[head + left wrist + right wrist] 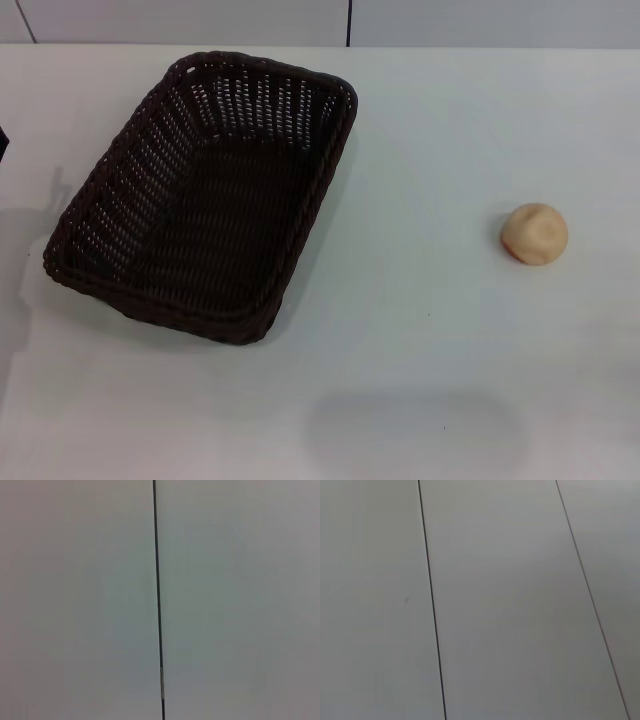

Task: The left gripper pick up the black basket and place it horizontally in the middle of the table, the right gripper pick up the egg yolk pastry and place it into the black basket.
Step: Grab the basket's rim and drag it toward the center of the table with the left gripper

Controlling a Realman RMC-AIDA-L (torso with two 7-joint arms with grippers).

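Observation:
The black basket (205, 195) is a dark woven wicker tray standing empty on the left half of the white table (420, 340), its long side running slantwise from near left to far middle. The egg yolk pastry (535, 234), a small tan ball, lies on the table at the right, well apart from the basket. Neither gripper shows in any view. Both wrist views show only pale panels with thin dark seams.
A grey wall with a dark vertical seam (349, 22) runs behind the table's far edge. A small dark shape (3, 143) sits at the head view's left edge. Soft shadows lie on the table at the left and near the front.

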